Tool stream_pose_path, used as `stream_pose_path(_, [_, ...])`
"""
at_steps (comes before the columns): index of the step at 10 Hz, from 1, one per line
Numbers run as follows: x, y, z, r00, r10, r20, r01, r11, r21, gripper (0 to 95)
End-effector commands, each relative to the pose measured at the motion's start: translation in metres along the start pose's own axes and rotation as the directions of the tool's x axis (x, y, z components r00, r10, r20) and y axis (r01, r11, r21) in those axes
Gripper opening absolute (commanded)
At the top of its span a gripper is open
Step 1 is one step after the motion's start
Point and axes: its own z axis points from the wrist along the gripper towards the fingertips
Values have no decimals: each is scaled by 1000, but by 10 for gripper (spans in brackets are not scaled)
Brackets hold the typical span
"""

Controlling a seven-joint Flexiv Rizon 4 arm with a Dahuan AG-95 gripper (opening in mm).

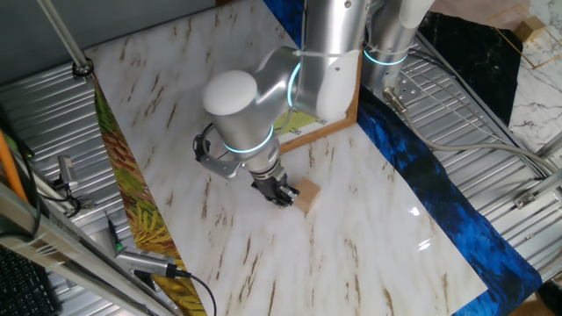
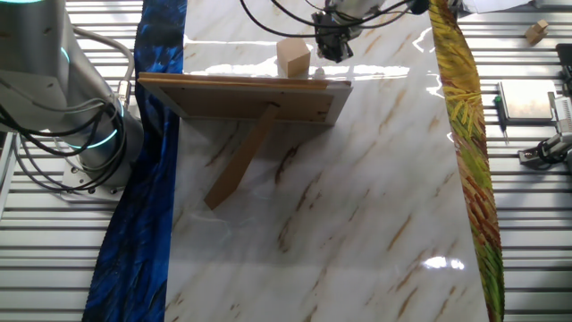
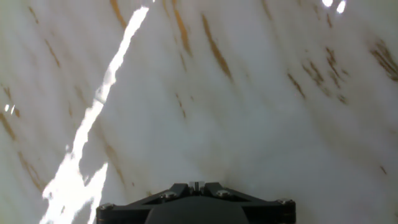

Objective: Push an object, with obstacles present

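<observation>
Beside the gripper (image 1: 283, 195), cube (image 1: 306, 197) sits corner-on to frame (image 1: 327, 130).

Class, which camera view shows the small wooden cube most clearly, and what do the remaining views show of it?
One fixed view shows the wooden cube best: it sits unobstructed on the marble tabletop, with the gripper right beside it. The other fixed view shows it smaller, in front of the picture frame. The hand view shows only marble, no cube.

Two high fixed cameras face the marble table (image 1: 369, 228) from opposite sides; hand camera close above it.
</observation>
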Motion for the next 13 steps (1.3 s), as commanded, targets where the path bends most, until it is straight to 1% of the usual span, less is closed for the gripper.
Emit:
stream_pose_path(1, [9, -3, -4, 1000, -16, -10, 16, 1000, 5, 0])
stream_pose_path(2, [16, -4, -7, 1000, -24, -19, 24, 1000, 10, 0])
stream_pose_path(3, [19, -3, -7, 999, -26, -21, 26, 1000, 13, 0])
stream_pose_path(4, [28, -2, -7, 999, -28, -23, 29, 1000, 13, 0])
stream_pose_path(5, [33, -1, -6, 999, -32, -25, 32, 999, 11, 0])
stream_pose_path(7, [46, 5, -2, 999, -33, -29, 33, 999, 5, 0])
stream_pose_path(8, [53, 9, 3, 999, -29, -33, 29, 1000, -3, 0])
stream_pose_path(10, [59, 14, 8, 999, -24, -30, 24, 1000, -6, 0])
stream_pose_path(11, [60, 15, 9, 1000, -19, -25, 19, 1000, -14, 0])
stream_pose_path(13, [63, 19, 11, 1000, 13, -10, -13, 999, -42, 0])
